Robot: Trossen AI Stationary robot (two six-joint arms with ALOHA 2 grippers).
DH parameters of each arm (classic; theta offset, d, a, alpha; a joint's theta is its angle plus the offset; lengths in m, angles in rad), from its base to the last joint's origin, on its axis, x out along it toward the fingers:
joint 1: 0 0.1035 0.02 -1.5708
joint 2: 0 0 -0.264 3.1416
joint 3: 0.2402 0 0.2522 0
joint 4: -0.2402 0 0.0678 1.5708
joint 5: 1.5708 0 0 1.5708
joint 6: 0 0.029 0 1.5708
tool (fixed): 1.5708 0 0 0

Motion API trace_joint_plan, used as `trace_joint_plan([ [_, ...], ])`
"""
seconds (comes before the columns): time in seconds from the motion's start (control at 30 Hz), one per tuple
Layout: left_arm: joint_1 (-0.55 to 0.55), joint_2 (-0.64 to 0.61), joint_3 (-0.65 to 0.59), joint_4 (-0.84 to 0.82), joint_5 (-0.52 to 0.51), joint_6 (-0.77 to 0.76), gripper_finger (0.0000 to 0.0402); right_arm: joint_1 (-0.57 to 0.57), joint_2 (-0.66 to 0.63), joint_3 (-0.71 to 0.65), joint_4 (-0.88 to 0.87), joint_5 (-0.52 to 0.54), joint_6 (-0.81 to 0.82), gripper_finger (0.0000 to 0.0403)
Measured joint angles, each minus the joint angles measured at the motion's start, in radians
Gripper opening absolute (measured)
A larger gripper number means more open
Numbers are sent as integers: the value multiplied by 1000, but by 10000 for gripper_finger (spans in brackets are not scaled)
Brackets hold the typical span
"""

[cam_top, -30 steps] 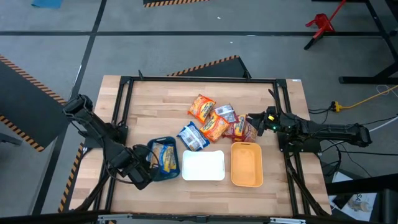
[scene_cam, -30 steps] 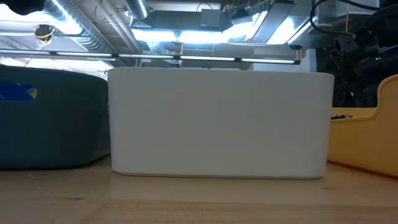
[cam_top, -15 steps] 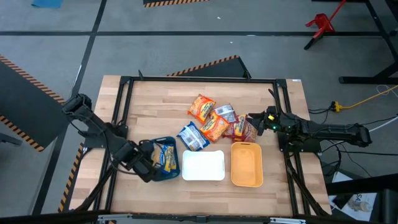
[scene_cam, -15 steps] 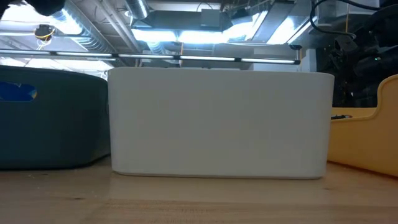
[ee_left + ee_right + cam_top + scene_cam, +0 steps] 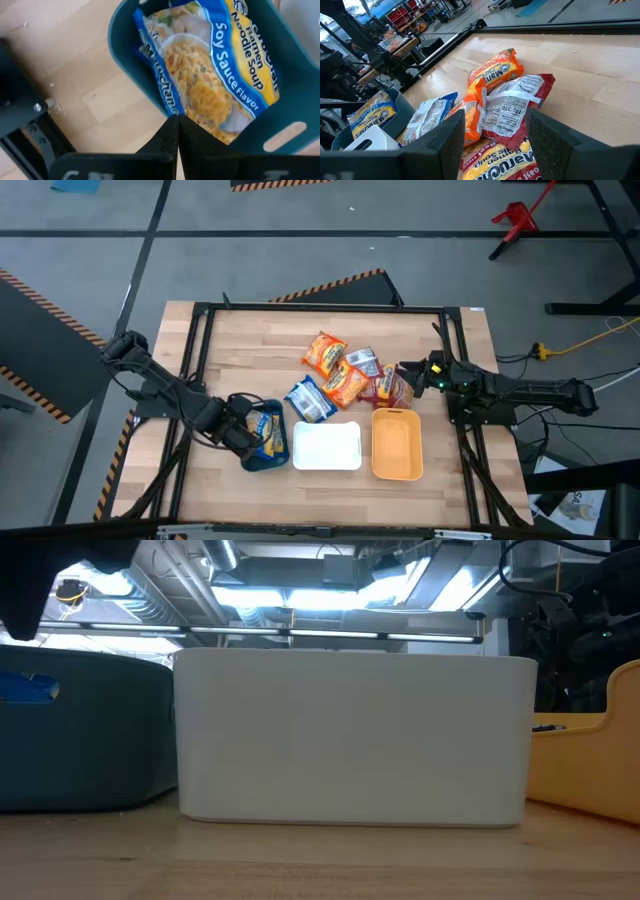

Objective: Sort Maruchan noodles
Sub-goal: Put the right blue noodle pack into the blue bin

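Blue soy-sauce Maruchan noodles [image 5: 220, 75] lie in the teal tray [image 5: 295, 60], at the table's near left [image 5: 265, 467]. My left gripper [image 5: 176, 122] hangs shut above that tray's left rim [image 5: 243, 442], pointing down and holding nothing. Loose packets lie in a heap at mid-table: two orange [image 5: 324, 352] [image 5: 345, 383], a blue one [image 5: 311, 399] and two dark red ones [image 5: 385, 387]. My right gripper [image 5: 408, 372] waits open at the heap's right side, nearly level, with the red packets [image 5: 517, 107] lying just ahead of its fingers.
A white tray [image 5: 327, 446] and an orange tray [image 5: 396, 444] stand in a row to the right of the teal one along the near edge. The low view is filled by these trays' walls [image 5: 350, 735]. A black frame [image 5: 300, 307] borders the table.
My left gripper has gone slightly toward the table's far edge, from beside the teal tray to above its left rim, rolling about its own downward line as it went. The packets and trays have stayed where they were.
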Motion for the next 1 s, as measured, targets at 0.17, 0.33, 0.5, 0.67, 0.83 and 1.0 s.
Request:
trace_joint_plan([
  [0.17, 18, 42, 0, 4, 12, 69, 1, 0, 0, 0, 0, 0, 0, 195],
  [0.33, 28, 70, -1, 24, 19, 99, 0, 0, 0, 0, 0, 0, 0, 195],
  [0.5, 29, 94, -1, 41, 37, 98, 0, 0, 0, 0, 0, 0, 0, 195],
  [0.67, 28, 124, -1, 72, 52, 99, 0, 0, 0, 0, 0, 0, 0, 195],
  [0.83, 32, 125, -1, 160, 36, 95, 0, 0, 0, 0, 0, 0, 0, 195],
  [1.0, 33, 125, -6, 209, 16, 80, 0, 0, 0, 0, 0, 0, 0, 195],
])
